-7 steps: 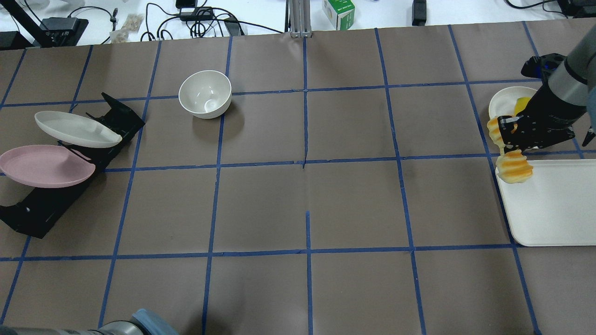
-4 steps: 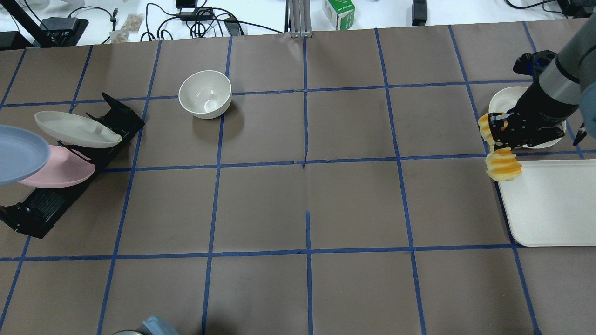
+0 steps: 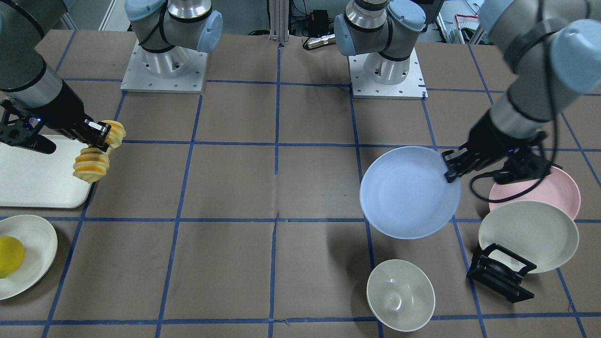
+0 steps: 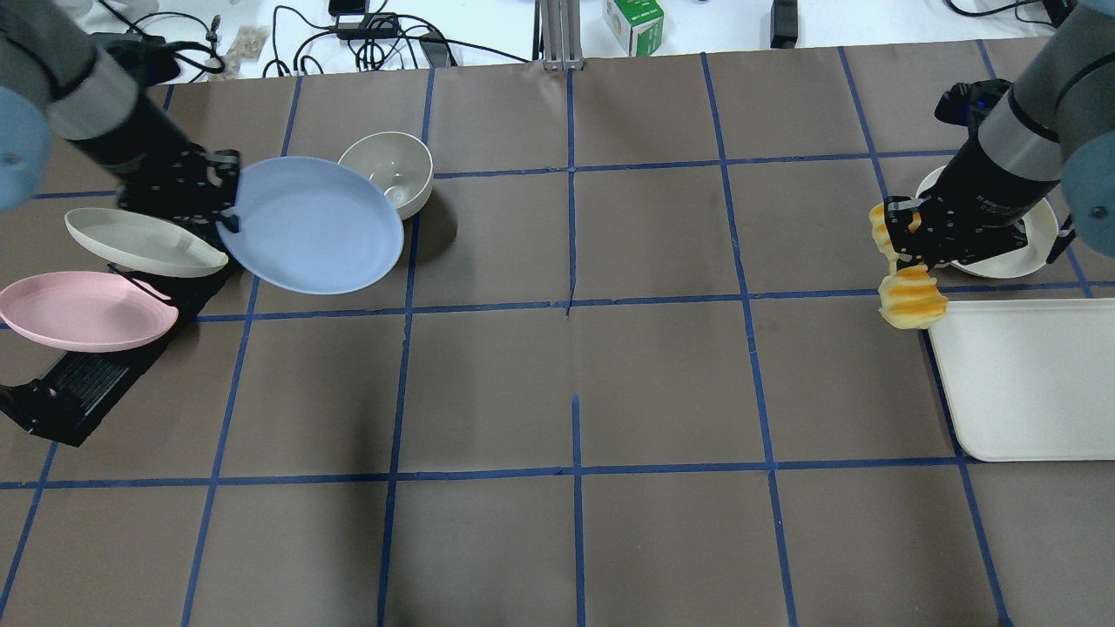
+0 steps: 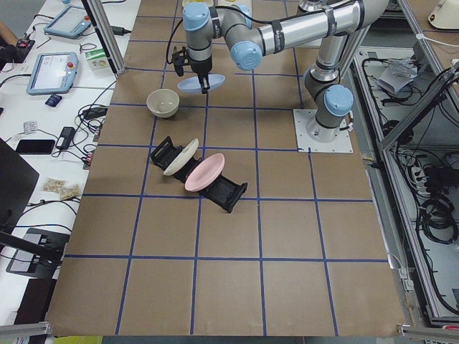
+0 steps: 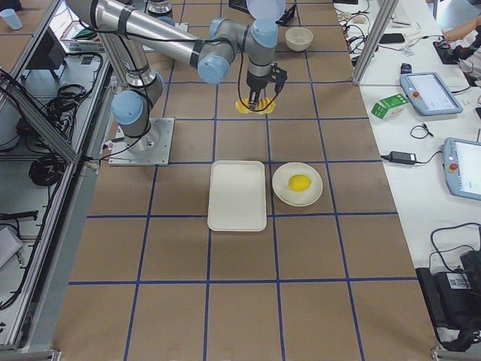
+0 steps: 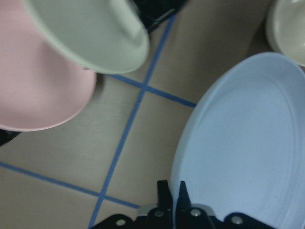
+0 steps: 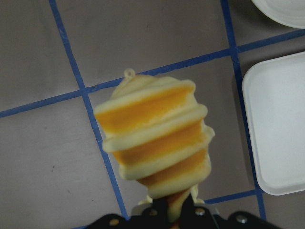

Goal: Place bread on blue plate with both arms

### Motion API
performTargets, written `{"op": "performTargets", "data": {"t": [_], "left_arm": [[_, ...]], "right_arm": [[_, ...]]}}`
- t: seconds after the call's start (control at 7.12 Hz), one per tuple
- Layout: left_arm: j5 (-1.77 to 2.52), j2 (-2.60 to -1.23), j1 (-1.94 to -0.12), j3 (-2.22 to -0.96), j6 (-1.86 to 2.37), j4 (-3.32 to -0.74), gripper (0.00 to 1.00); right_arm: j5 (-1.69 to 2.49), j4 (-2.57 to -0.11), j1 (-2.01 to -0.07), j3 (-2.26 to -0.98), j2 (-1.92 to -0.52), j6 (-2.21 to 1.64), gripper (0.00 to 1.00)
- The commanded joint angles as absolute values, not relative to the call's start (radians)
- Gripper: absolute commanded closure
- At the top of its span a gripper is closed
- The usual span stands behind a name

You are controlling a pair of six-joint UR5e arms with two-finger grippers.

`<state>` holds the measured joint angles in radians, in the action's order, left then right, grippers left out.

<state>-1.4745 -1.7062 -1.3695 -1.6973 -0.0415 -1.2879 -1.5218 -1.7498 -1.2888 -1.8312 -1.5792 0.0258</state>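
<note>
Squashy bread, stiff plate
Your right jaws are clamped on the bread (image 4: 912, 302) mid-length; it bends, likely soft and light. Your left jaws pinch the rim of the blue plate (image 4: 314, 225).

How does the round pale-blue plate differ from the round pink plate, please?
The pale-blue plate is clamped at its rim by the left gripper, off the table; the pink plate rests tilted in the black rack. The held plate is lavender-blue, the racked plate pink. The blue plate hangs alone; the pink one shares the rack with a cream plate. Both are round, matte and seemingly the same size.
</note>
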Motion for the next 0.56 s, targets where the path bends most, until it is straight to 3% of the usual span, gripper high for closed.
{"op": "performTargets", "data": {"t": [0.0, 0.14, 0.42], "left_arm": [[-1.303, -1.811, -1.479, -1.875, -0.035, -0.917, 1.00], [-1.242, -1.868, -1.505, -1.908, -0.017, -0.773, 1.00], [-1.044, -1.977, -1.549, -1.917, 0.006, -0.749, 1.00]], "right_arm": [[-1.485, -1.729, -1.295, -1.821, -1.580, -0.003, 1.00], [-1.486, -1.727, -1.324, -1.819, -1.580, -0.018, 1.00], [-1.497, -1.730, -1.417, -1.815, -1.572, -0.028, 1.00]]}}
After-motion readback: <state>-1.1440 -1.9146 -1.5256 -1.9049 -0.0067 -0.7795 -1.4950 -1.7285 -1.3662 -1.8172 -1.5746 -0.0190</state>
